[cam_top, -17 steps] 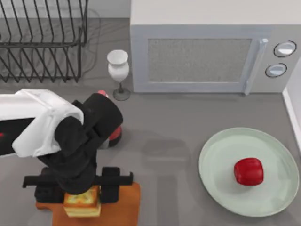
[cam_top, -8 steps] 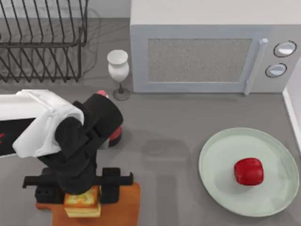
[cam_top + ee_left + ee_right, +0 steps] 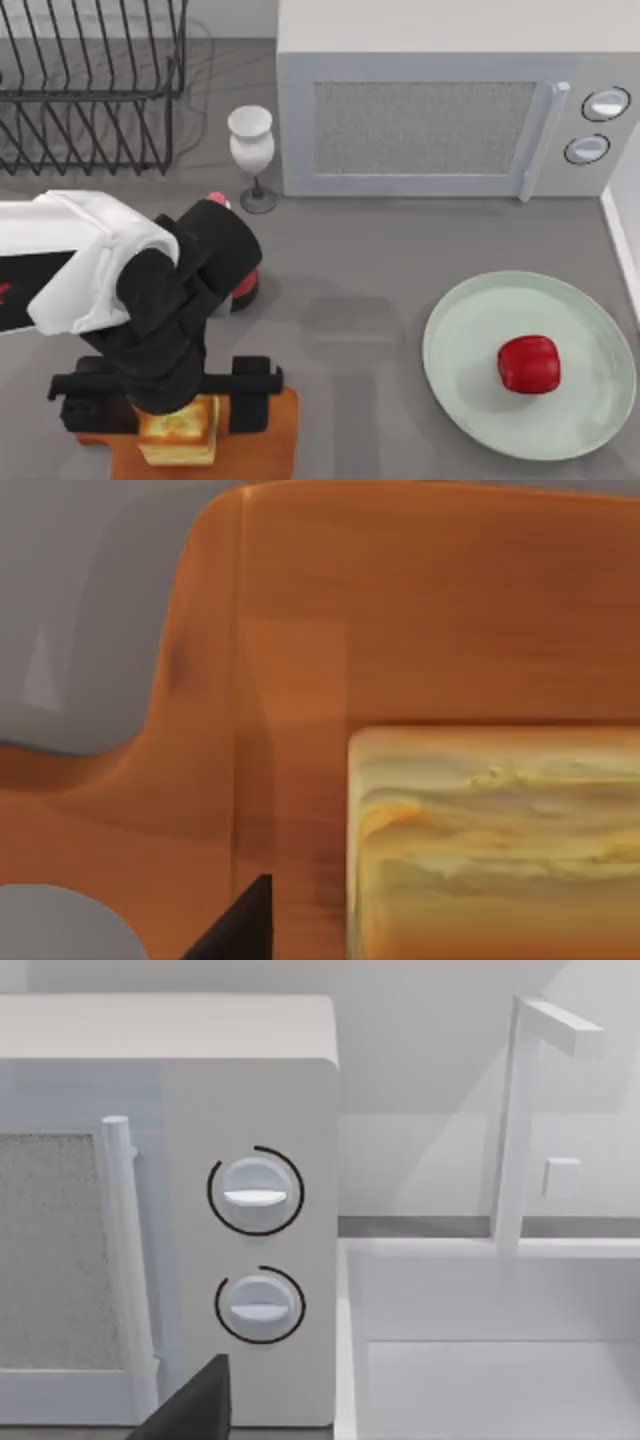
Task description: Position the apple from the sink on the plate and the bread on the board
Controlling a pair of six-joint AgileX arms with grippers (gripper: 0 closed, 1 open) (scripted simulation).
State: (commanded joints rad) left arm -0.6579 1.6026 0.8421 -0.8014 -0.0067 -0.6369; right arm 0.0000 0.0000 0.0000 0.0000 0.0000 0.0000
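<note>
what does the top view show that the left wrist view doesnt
Top view alone: the apple resting on the plate, the microwave, the dish rack, the white glass, and the left hand over the bread. Left wrist view alone: close detail of the board's handle hole and the bread's layered side. Both: the bread sitting on the board.

Bread [image 3: 178,430] on board [image 3: 270,440] (table's left), apple [image 3: 528,363] on plate [image 3: 460,340], right

Open counter [image 3: 370,300] between board [image 3: 285,420], plate [image 3: 460,340]
</note>
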